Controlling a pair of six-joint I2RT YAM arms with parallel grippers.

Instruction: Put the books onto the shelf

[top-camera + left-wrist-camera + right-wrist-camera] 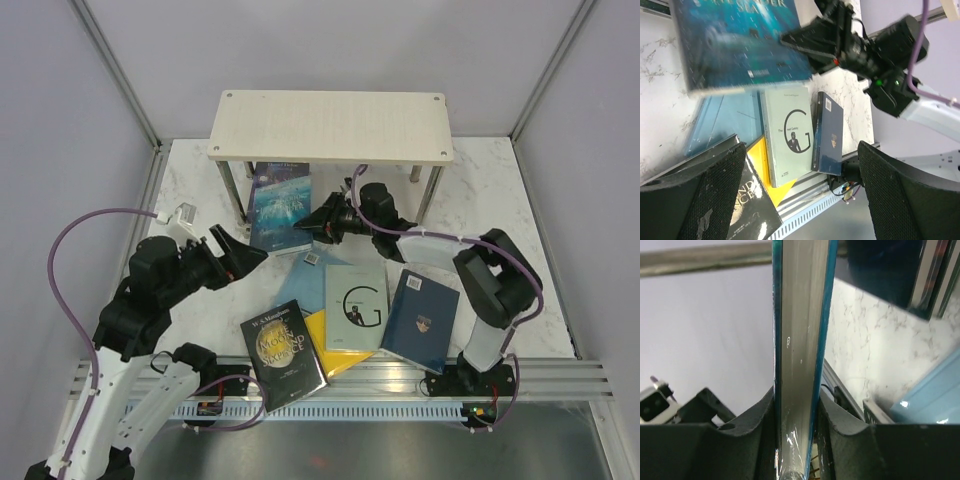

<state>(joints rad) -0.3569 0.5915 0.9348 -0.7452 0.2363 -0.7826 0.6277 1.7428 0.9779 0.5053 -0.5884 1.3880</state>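
progress: early | right gripper [320,222] clamped on teal book [282,200], just in front of shelf [330,125] | left gripper [243,250] spread, empty | five books [357,305] left on table [520,200]

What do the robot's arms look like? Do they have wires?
The left arm and right arm have white shells and chunky black joints. The left tool and right tool are black with two fingers each. Purple cables run along both.

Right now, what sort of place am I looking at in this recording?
Probably a robot lab test cell, not a home: a marble-patterned tabletop walled by plain grey panels, two arms bolted to a metal rail, and a small shelf with paperbacks as props.
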